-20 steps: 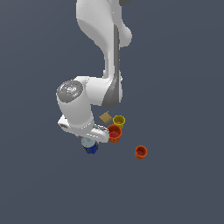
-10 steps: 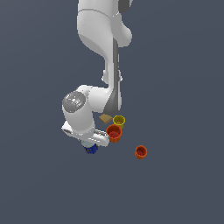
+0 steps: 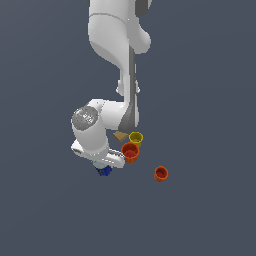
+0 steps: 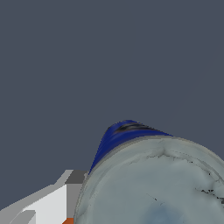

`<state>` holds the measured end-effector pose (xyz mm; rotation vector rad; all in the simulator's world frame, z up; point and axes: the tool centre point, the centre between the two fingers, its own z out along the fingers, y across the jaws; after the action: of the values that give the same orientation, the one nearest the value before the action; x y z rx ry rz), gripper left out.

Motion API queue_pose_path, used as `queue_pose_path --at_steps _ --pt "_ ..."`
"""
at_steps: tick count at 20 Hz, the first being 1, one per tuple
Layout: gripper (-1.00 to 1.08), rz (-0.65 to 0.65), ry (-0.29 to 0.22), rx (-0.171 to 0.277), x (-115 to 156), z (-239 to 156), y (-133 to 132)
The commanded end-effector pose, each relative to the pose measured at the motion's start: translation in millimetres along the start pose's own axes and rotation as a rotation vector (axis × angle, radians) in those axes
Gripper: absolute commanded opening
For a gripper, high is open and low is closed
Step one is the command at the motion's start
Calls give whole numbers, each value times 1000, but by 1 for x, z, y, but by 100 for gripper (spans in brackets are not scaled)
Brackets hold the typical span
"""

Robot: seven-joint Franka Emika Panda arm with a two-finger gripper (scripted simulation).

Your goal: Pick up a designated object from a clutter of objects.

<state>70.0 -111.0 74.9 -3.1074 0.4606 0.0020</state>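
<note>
The blue can (image 3: 104, 172) stands at the near edge of the clutter, partly hidden under my white hand in the exterior view. My gripper (image 3: 103, 168) is straight above it and down around its top. In the wrist view the can's pale grey lid (image 4: 153, 183) and blue wall (image 4: 114, 136) fill the lower right of the picture. One white finger (image 4: 52, 203) shows just beside the can's wall, with a narrow gap; the other finger is hidden. The gripper looks open.
An orange cup (image 3: 130, 152) stands close to the hand on the exterior view's right. A yellow cup (image 3: 136, 138) and a flat tan piece (image 3: 120, 135) lie behind it. A second orange cup (image 3: 161, 173) stands apart, further right.
The arm has come down and slightly toward the exterior view's right, bringing the hand lower over the blue can. The cups and the tan piece have not moved.
</note>
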Motion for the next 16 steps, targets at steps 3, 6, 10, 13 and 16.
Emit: queue_pose_path --at_steps 3,6,10,13,16 --pt "-100 0 1 0 1 1 0" --pt "-100 0 0 0 0 -1 0" --pt "-100 0 0 0 -4 -7 0" --pt "-100 0 0 0 -10 -15 -1" --pt "-100 0 0 0 -18 -27 -2"
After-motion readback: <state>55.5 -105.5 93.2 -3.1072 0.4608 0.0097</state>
